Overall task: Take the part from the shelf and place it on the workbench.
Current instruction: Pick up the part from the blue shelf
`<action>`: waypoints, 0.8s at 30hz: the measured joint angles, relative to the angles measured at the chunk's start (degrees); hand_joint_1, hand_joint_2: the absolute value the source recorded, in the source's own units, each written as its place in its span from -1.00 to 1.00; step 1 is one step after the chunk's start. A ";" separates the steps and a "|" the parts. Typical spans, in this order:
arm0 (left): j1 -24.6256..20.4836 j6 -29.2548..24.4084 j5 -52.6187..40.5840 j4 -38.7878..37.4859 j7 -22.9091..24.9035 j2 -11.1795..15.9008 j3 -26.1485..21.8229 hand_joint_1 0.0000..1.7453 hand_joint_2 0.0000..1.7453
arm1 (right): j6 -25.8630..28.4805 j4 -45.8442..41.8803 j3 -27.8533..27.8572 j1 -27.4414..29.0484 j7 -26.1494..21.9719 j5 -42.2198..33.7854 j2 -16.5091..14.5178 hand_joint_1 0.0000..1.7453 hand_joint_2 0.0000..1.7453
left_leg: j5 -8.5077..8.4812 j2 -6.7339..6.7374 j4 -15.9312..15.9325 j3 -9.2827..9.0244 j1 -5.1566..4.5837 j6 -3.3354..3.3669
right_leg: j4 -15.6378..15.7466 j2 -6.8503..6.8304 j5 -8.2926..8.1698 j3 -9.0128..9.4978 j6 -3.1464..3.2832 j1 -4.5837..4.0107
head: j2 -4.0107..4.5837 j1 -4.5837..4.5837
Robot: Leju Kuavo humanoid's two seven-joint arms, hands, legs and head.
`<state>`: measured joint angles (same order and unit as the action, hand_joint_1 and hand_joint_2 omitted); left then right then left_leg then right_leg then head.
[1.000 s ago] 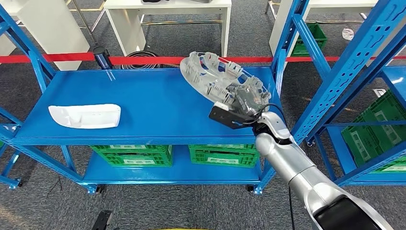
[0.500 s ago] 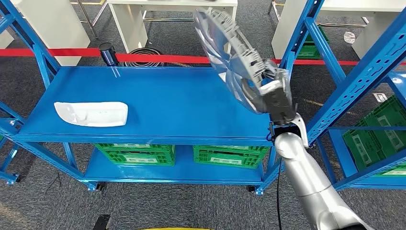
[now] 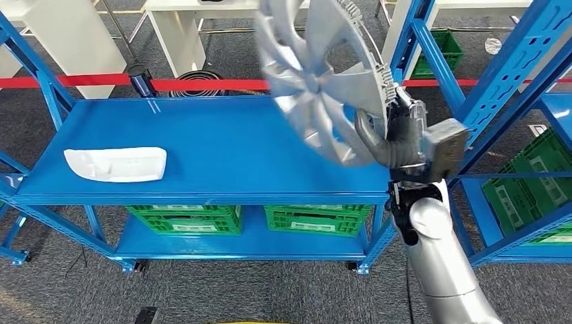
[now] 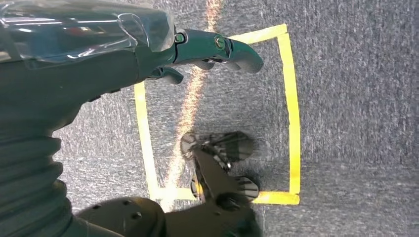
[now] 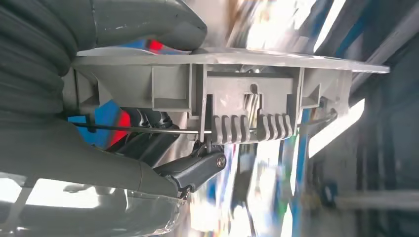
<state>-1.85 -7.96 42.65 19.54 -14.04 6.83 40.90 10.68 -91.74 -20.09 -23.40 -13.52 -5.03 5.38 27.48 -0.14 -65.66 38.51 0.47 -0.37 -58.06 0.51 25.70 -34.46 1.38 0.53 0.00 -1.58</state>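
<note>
We see a silver, spoked wheel cover, ribbed at its rim, grasped by our right hand's fingers, raised above the blue shelf.

The right arm is raised from the lower right of the head view, its silver forearm angled upward. The right robot hand is held high with the thumb and darker fingers closed on the rim of the part. The left robot hand is hung downward, fingers loosely curled, nothing held.
</note>
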 joint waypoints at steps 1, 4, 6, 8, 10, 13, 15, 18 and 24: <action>0.01 0.13 0.13 -0.03 -0.04 0.09 -0.02 -1.00 1.00 | -3.67 -0.88 0.53 0.50 0.01 -5.16 -0.28 0.96 1.00 | -1.35 0.01 3.77 -1.98 -0.18 0.52 | 0.01 0.08 -0.01 -0.04 -0.03 -0.20 | 0.00 0.05; 0.06 0.70 0.58 -0.14 -0.29 0.37 -0.05 -1.00 1.00 | -13.70 -3.36 1.81 1.73 0.34 -18.13 -1.04 0.96 1.00 | -2.02 0.05 7.90 -4.20 -0.70 1.33 | 0.11 0.13 -0.13 -0.37 -0.39 -0.30 | 0.00 -0.02; 0.16 1.23 0.85 -0.16 -0.51 0.41 -0.04 -1.00 1.00 | -19.92 -4.83 2.44 2.61 1.40 -25.51 -1.38 0.96 1.00 | -2.39 0.05 8.81 -4.60 -0.56 1.48 | 0.02 0.07 0.08 -0.46 -0.84 -0.33 | 0.00 -0.07; 0.19 1.69 1.03 -0.17 -0.75 0.37 -0.03 -1.00 1.00 | -24.89 -5.93 3.18 3.24 2.52 -31.51 -1.54 0.96 1.00 | -2.93 0.09 9.87 -5.19 -0.21 1.83 | -3.03 -0.01 1.77 -1.88 -0.95 -0.35 | 0.00 0.09; 0.21 1.91 1.08 -0.18 -0.86 0.31 -0.04 -1.00 1.00 | -27.17 -6.67 3.81 3.61 2.91 -34.44 -1.70 0.96 1.00 | -3.11 0.10 10.13 -5.33 -0.09 2.02 | -10.46 -0.05 4.88 -5.35 -0.83 -0.13 | 0.00 0.23; 0.25 1.96 1.09 -0.21 -0.86 0.22 -0.03 -1.00 1.00 | -27.72 -7.27 4.26 4.36 3.25 -35.14 -1.93 0.96 1.00 | -3.06 0.04 9.95 -5.33 -0.05 1.95 | -15.69 -0.11 6.12 -7.84 -1.80 0.19 | 0.00 0.26; 0.25 1.97 1.09 -0.22 -0.86 0.11 -0.03 -1.00 1.00 | -27.73 -7.41 4.47 4.64 3.52 -35.10 -1.97 0.96 1.00 | -2.85 -0.12 9.49 -5.26 0.02 1.64 | -8.38 -0.30 3.27 -4.03 -2.84 0.53 | 0.00 0.28; 0.28 1.97 1.09 -0.25 -0.89 0.08 -0.04 -1.00 1.00 | -27.73 -7.73 4.78 4.76 3.61 -35.14 -2.15 0.96 1.00 | -2.32 -0.23 8.53 -4.89 -0.30 0.73 | -0.35 -0.49 0.78 0.46 -2.38 0.51 | 0.00 0.25; 0.37 1.97 1.11 -0.31 -0.95 0.09 -0.03 -1.00 1.00 | -27.91 -8.27 4.86 4.98 3.72 -35.38 -2.49 0.96 1.00 | 1.62 -0.07 2.28 -1.98 0.11 -0.74 | -0.16 -0.27 0.51 0.56 -0.48 0.78 | 0.00 0.04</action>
<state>-1.48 -5.99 43.76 19.23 -14.99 6.92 40.87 -17.23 -100.02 -15.23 -18.42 -9.80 -40.41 2.89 29.10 -0.21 -63.38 36.53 0.58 -1.11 -58.23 0.24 26.21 -33.90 0.90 1.32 0.00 -1.55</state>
